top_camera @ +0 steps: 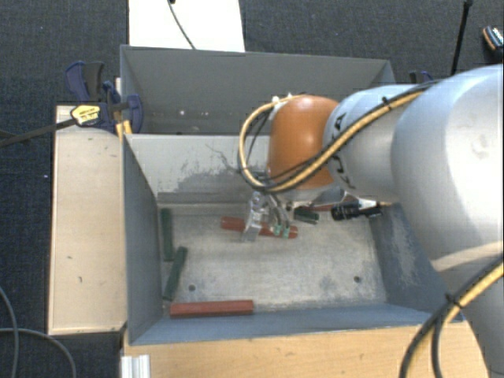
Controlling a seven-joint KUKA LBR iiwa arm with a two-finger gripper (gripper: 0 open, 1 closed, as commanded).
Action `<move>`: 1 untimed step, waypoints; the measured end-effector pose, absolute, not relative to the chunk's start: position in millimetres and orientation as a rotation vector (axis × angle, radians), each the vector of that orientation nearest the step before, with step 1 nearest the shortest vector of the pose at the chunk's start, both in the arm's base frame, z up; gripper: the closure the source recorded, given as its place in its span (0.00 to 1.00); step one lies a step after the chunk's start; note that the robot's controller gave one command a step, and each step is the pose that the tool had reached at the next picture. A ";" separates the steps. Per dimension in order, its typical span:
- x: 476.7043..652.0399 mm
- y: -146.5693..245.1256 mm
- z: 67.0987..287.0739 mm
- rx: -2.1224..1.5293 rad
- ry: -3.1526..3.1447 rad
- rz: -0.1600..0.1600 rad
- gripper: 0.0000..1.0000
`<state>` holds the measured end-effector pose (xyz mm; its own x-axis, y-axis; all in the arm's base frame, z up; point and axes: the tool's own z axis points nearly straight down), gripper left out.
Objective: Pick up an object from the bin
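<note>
Hovering low: gripper point(253, 225) at red-brown stick point(230, 225), bin point(142, 211) back-centre (jaw spread, any hold: cannot tell). Step: approach/grasp, judged. Next: close squarely, lift straight.

KUKA robot arm point(429, 164): a thick tube of smooth silver-grey casing with rounded joints and a faint seam curving across its broad shell. At the wrist sits a glossy orange cover point(299, 136), domed like a helmet. A cable point(242, 144) in a yellow-and-black braided sleeve runs along the casing and loops wide round the cover, with a thinner black lead alongside. Dark lettering point(339, 124), unreadable, marks the grey shell beside the dome. The gripper point(258, 220) is small, of pale metal.
</note>
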<state>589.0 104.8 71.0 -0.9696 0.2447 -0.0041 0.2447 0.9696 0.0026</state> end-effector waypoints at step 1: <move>583.2 114.5 198.4 0.402 3.106 0.006 1.00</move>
<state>583.2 114.5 198.4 -0.9671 0.2544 -0.0087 0.2544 0.9671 0.0050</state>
